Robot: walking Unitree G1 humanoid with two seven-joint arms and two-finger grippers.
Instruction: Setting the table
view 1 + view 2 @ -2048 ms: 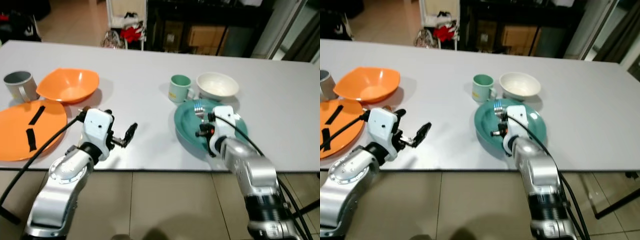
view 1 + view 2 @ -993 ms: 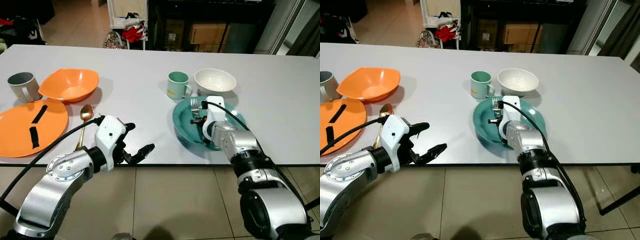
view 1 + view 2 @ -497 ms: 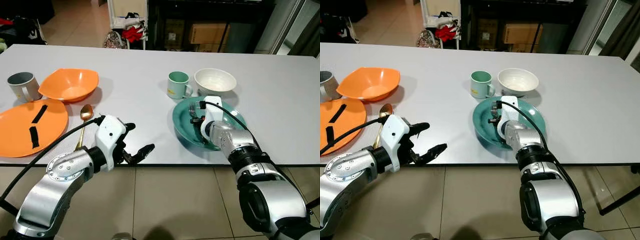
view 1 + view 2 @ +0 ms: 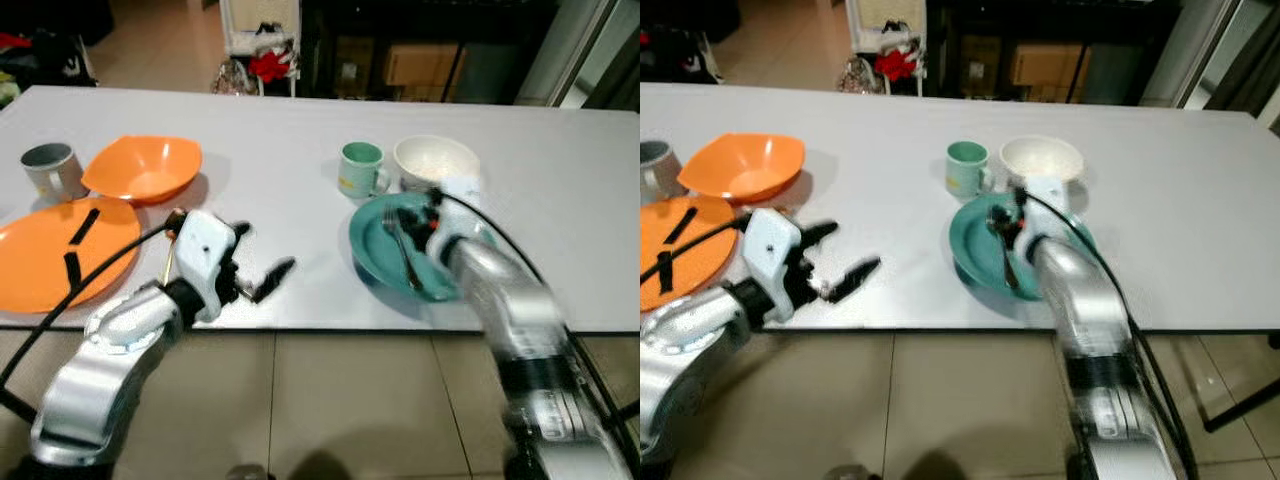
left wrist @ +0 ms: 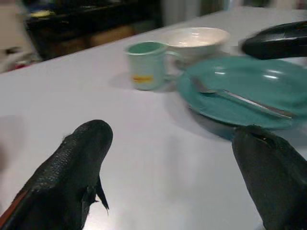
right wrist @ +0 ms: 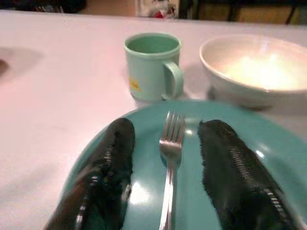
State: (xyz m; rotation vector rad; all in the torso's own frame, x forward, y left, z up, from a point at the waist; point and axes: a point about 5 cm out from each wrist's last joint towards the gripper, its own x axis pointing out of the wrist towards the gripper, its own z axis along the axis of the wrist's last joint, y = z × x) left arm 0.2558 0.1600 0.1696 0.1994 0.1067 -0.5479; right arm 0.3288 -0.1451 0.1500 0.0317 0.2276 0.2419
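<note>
Your right gripper was the near one here; its fingers were spread apart with the fork lying loose below them, handle running back toward the wrist and tines pointing at the green mug and white bowl. The fork was thin, shiny metal, flat on the teal plate (low profile, so probably fiddly to pinch); your left gripper hung open over the near table edge, well apart.

plates: 2 – round teal plate, round orange plate | bowls: 2 – white bowl, orange bowl | mugs: 2 – pale green mug, grey mug | silver metal fork: 1 | gold spoon: 1
</note>
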